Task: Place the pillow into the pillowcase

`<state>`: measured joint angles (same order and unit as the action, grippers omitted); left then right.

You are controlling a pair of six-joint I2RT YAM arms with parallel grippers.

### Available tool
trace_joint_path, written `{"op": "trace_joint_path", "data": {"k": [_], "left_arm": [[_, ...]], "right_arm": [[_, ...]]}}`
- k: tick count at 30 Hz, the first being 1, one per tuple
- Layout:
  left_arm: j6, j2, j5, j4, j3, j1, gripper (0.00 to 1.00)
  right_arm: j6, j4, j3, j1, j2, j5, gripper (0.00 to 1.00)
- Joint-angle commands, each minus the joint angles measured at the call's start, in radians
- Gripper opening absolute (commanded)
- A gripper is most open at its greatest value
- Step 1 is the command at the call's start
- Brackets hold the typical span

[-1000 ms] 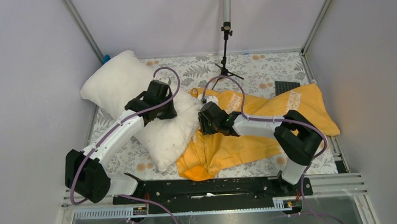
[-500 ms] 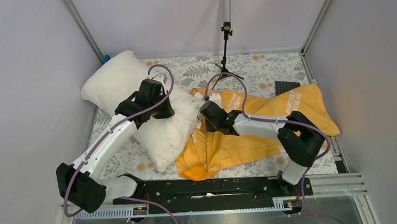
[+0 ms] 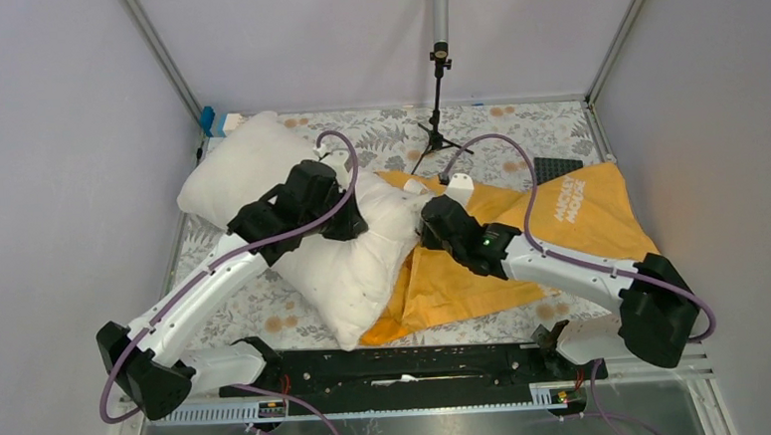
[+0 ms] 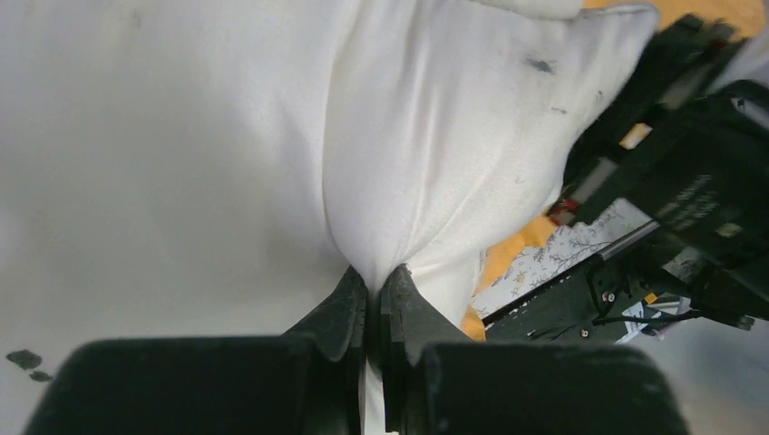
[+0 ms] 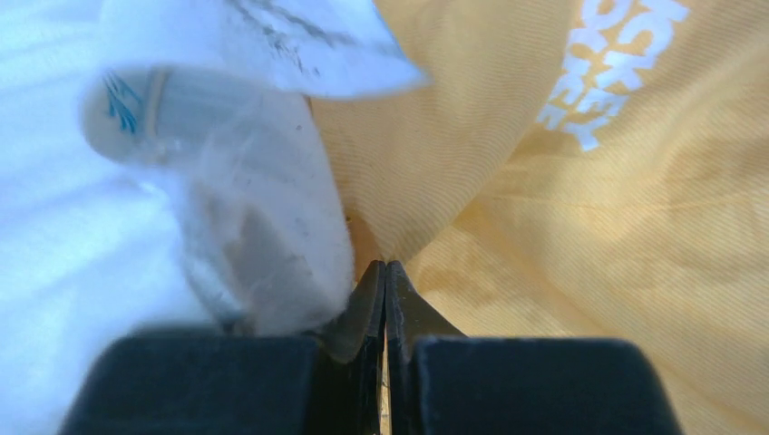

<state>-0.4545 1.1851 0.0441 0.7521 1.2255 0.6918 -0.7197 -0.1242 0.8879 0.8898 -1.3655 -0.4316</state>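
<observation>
Left end effector [image 4: 374,304] is pinched shut on a pillow [image 3: 259,164] fold, near the counter's [image 3: 516,131] middle. Right end effector [image 5: 385,285] is clamped on pillowcase [image 3: 581,217] cloth mid-counter. If it caught both layers, the mouth won't open; the pillow pinch may slip.

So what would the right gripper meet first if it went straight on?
The pillowcase: the right gripper is shut on a fold of it, with more orange cloth straight ahead. The pillow looks close beside that line, depth unclear.
</observation>
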Motion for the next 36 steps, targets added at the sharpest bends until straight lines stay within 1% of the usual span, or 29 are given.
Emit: {"op": "trace_joint_path", "data": {"k": [1, 5, 8, 12, 18, 20, 23, 26, 29, 32, 33, 36], "left_arm": [[-0.067, -0.049, -0.025, -0.070, -0.088, -0.008, 0.00], [-0.112, -0.162, -0.041, -0.050, -0.208, -0.008, 0.00], [-0.127, -0.195, -0.041, -0.047, -0.277, -0.008, 0.00], [-0.133, -0.164, 0.001, -0.103, -0.343, -0.006, 0.00], [-0.131, -0.082, 0.011, -0.177, -0.400, -0.006, 0.00], [-0.134, -0.065, 0.012, -0.196, -0.408, -0.006, 0.00], [-0.133, -0.027, 0.021, -0.217, -0.408, -0.005, 0.00], [-0.130, 0.005, 0.024, -0.221, -0.378, -0.002, 0.00], [-0.127, 0.034, 0.031, -0.222, -0.295, -0.002, 0.00], [-0.117, 0.097, 0.041, -0.200, -0.137, -0.003, 0.00], [-0.116, 0.121, 0.056, -0.196, -0.057, -0.003, 0.00], [-0.114, 0.192, 0.070, -0.189, 0.097, -0.003, 0.00]], "right_arm": [[-0.084, -0.045, -0.028, -0.020, 0.058, -0.125, 0.00], [-0.080, -0.069, -0.049, -0.026, 0.082, -0.141, 0.00], [-0.073, -0.077, -0.054, -0.026, 0.121, -0.152, 0.00], [-0.034, -0.050, -0.058, -0.025, 0.206, -0.130, 0.00], [0.032, 0.027, -0.053, -0.012, 0.356, -0.055, 0.00], [0.068, 0.058, -0.053, -0.007, 0.373, -0.005, 0.00], [0.130, 0.090, -0.036, 0.006, 0.343, 0.104, 0.00], [0.171, 0.102, -0.017, 0.032, 0.286, 0.219, 0.00], [0.201, 0.081, -0.003, 0.068, 0.235, 0.287, 0.00], [0.216, 0.078, -0.016, 0.107, 0.230, 0.308, 0.00], [0.218, 0.065, -0.014, 0.112, 0.230, 0.313, 0.00], [0.214, 0.019, -0.005, 0.115, 0.237, 0.313, 0.00]]}}
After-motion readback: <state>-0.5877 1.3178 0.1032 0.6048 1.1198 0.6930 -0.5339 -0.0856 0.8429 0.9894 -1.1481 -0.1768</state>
